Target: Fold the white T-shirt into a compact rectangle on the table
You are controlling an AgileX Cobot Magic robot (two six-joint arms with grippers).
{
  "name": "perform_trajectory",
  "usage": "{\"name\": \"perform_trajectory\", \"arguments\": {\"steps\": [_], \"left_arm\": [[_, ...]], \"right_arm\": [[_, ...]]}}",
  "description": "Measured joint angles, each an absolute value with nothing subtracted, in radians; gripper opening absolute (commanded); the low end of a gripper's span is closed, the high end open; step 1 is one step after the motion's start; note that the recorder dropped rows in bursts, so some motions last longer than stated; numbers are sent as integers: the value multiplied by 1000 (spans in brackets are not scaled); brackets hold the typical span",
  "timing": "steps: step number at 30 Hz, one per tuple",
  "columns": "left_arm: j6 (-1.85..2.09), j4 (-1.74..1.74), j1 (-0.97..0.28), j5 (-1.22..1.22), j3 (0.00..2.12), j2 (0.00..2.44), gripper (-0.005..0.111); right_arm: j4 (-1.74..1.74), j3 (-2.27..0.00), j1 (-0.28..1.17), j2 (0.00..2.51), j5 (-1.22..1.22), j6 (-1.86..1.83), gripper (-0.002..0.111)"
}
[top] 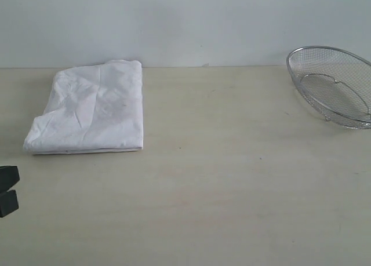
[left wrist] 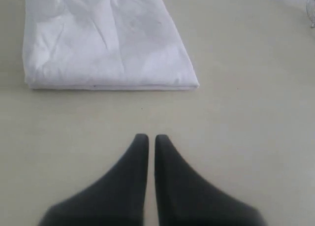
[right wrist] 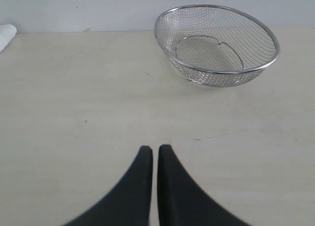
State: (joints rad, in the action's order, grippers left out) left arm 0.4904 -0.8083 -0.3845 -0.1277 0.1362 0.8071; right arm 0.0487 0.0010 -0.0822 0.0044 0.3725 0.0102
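Wide pale beige table [top: 232, 190], wrinkled white cotton T-shirt [top: 93, 109] folded at far left.
Soft, light, limp cloth, probably best pinched at a layered edge; black left gripper [left wrist: 147, 137] and right gripper [right wrist: 155, 148] both closed, empty.

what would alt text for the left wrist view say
A white T-shirt, folded into a wrinkled rectangle, lies flat on a pale beige table. The dark left gripper, shut and empty, points toward the shirt's layered edge without touching it.
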Motion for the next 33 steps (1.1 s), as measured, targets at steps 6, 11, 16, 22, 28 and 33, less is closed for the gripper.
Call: {"name": "perform_trajectory", "arguments": {"steps": [6, 11, 16, 22, 28, 33], "left_arm": [[517, -806, -354, -192, 136, 682, 4], [535, -803, -204, -149, 136, 392, 4], [612, -798, -152, -101, 136, 159, 4], [648, -835, -151, -57, 127, 115, 4], [179, -826, -151, 210, 98, 7, 4], [0, -602, -149, 273, 98, 4, 4]], "right_arm": [[49, 1, -82, 4, 372, 10, 0], [49, 1, -82, 4, 372, 14, 0], [49, 1, -86, 4, 372, 18, 0], [49, 1, -88, 4, 372, 18, 0], [49, 1, -88, 4, 372, 18, 0], [49, 1, -88, 4, 372, 18, 0]]}}
